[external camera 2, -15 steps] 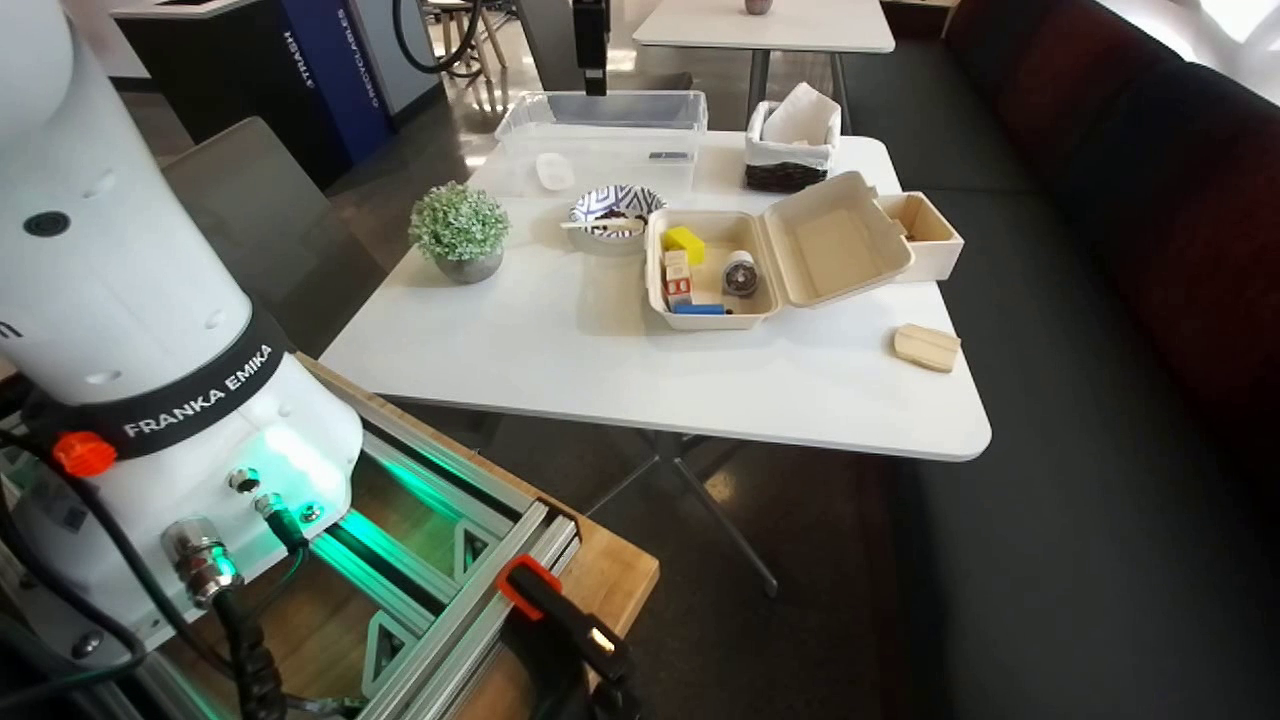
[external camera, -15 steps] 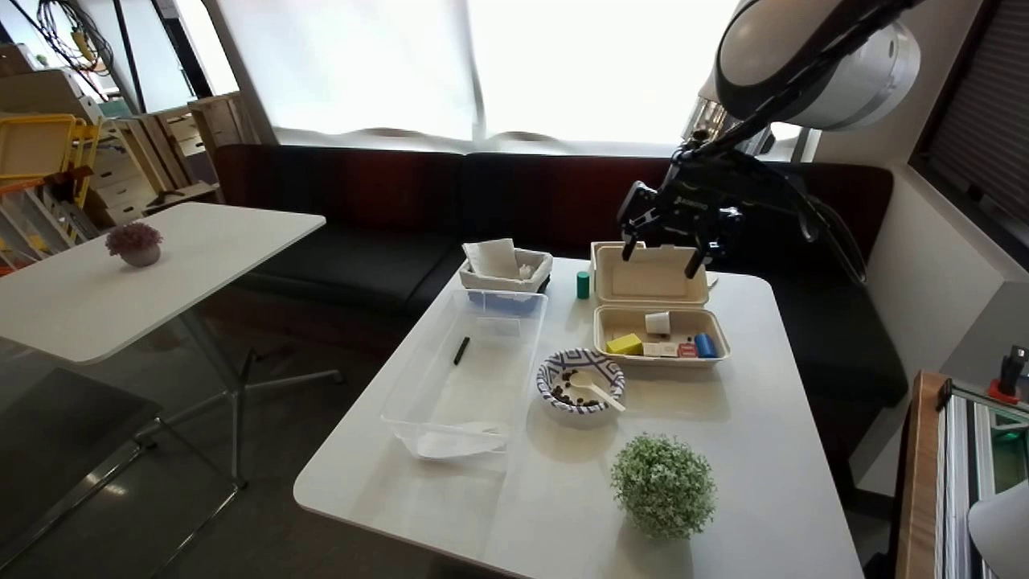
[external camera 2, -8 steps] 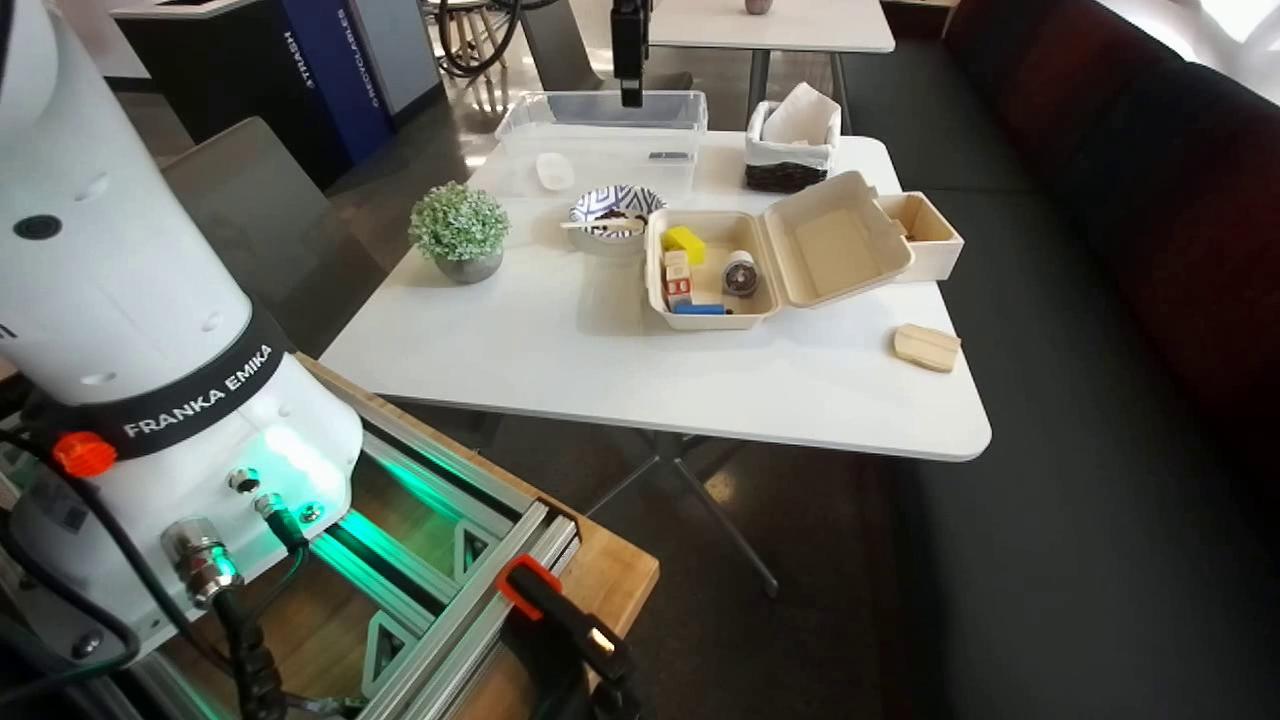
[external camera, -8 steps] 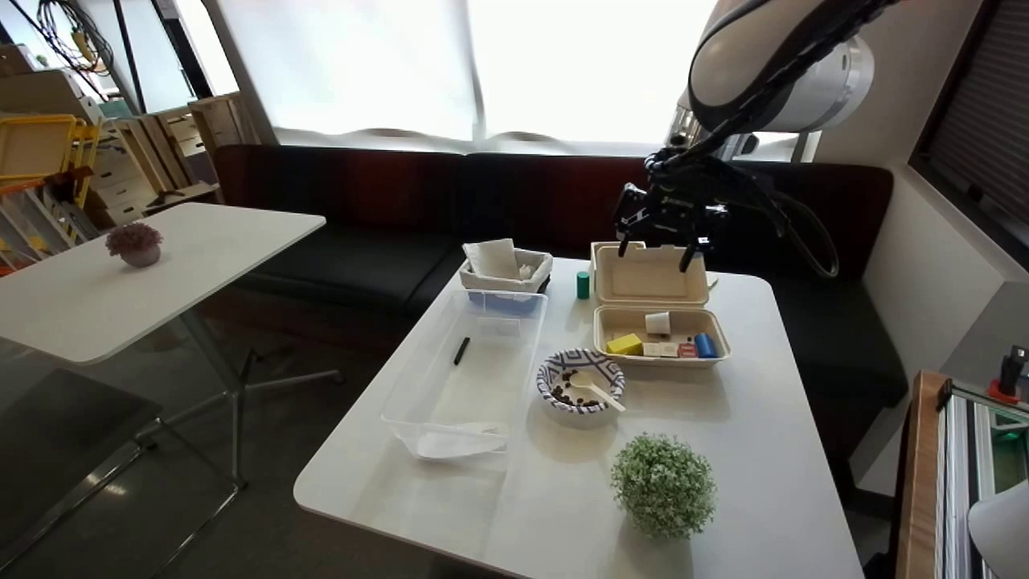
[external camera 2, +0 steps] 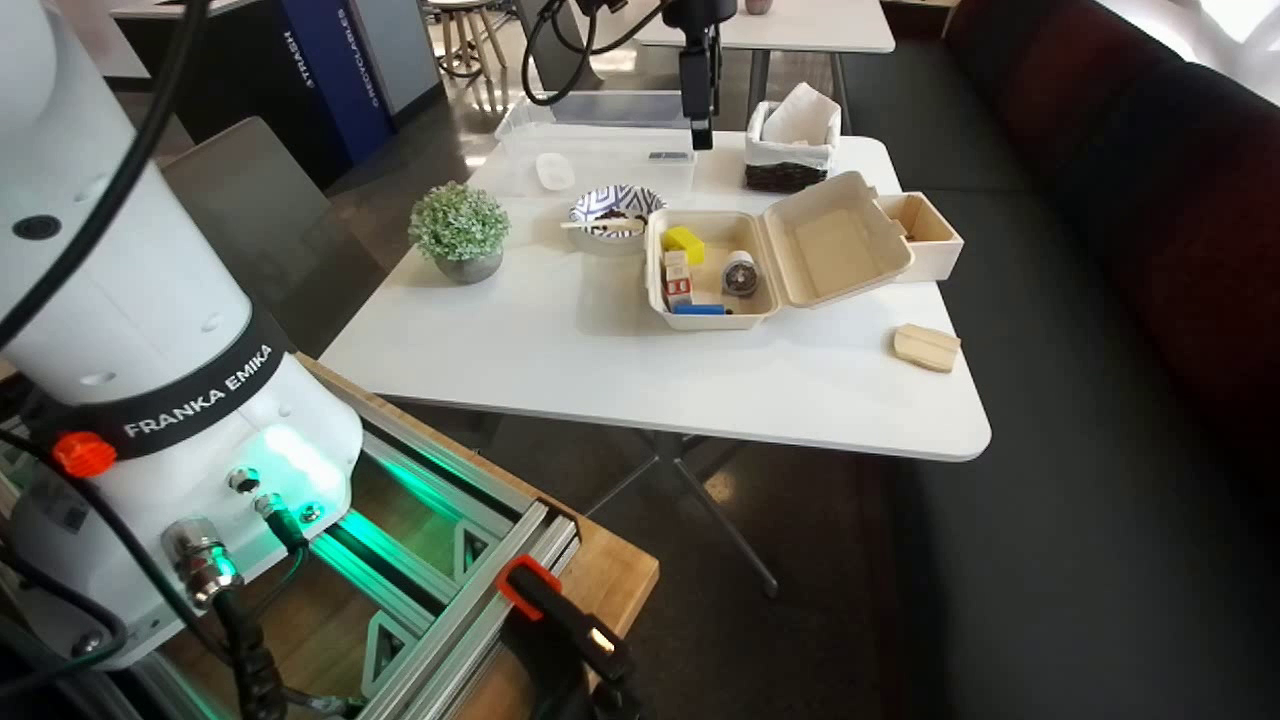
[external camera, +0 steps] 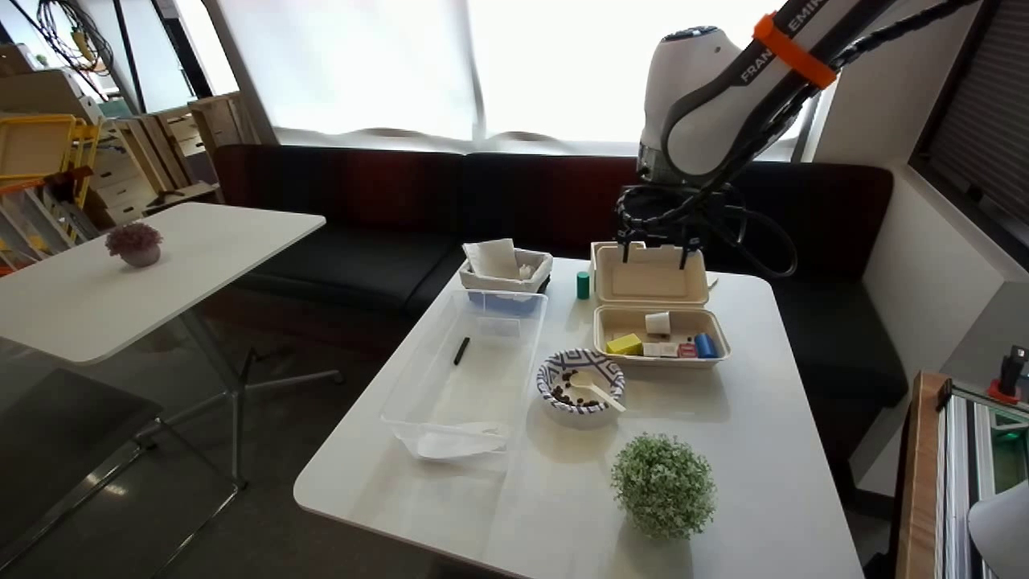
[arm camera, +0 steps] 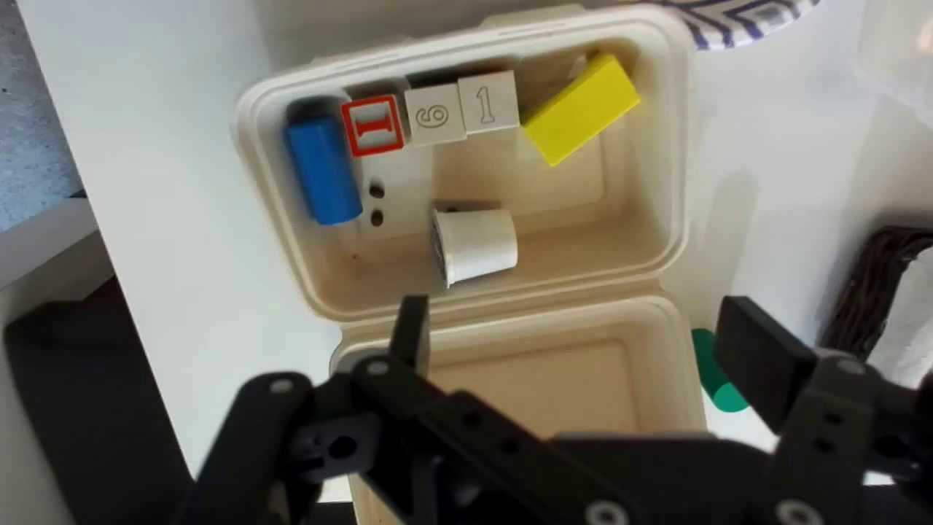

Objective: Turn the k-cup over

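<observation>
The k-cup (arm camera: 479, 244) is a small white cup lying on its side in the open beige clamshell container (arm camera: 598, 219). It also shows in both exterior views (external camera: 657, 323) (external camera 2: 740, 275). Its dark printed lid faces left in the wrist view. My gripper (arm camera: 583, 332) is open, with nothing between its fingers. In an exterior view it points down (external camera: 654, 256) and appears in front of the container's raised lid. It also hangs above the table in an exterior view (external camera 2: 702, 140). The k-cup is apart from the fingers, above them in the wrist view.
The container also holds a blue cylinder (arm camera: 324, 171), a yellow block (arm camera: 582, 109), several letter blocks (arm camera: 435, 114) and small dark beans. Nearby are a green cylinder (external camera: 583, 285), a patterned bowl (external camera: 580, 382), a clear bin (external camera: 482, 370), a lined basket (external camera 2: 790, 150) and a plant (external camera: 663, 486).
My gripper has swung from tilted to pointing straight down, moving right and lower in an exterior view. It stays open. The k-cup and the container have not moved.
</observation>
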You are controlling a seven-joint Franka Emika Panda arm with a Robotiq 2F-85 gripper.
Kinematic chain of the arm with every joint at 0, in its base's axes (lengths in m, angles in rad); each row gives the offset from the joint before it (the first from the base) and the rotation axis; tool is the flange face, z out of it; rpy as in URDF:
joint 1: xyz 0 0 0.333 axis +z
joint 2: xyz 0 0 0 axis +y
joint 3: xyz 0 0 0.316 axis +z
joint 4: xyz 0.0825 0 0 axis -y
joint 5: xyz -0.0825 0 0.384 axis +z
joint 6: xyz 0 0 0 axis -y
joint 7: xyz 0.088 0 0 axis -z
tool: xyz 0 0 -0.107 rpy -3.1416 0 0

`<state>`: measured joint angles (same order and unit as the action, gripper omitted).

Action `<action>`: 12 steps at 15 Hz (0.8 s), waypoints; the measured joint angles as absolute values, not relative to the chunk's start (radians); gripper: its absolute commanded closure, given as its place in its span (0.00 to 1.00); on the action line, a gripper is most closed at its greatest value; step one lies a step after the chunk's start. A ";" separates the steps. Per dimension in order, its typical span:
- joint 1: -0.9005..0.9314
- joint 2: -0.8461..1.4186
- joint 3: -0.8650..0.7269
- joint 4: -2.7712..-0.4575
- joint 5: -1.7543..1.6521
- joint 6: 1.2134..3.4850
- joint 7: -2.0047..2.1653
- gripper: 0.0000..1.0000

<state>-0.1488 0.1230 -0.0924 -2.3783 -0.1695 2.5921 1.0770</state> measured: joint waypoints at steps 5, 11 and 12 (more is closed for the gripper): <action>-0.097 0.236 -0.152 -2.292 -0.248 2.586 1.120 0.00; -0.052 0.367 -0.179 -2.209 -0.246 2.583 1.111 0.00; -0.047 0.390 -0.185 -2.196 -0.246 2.580 1.110 0.00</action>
<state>-0.0475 0.3895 -0.1845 -2.1959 -0.2459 2.5804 1.1099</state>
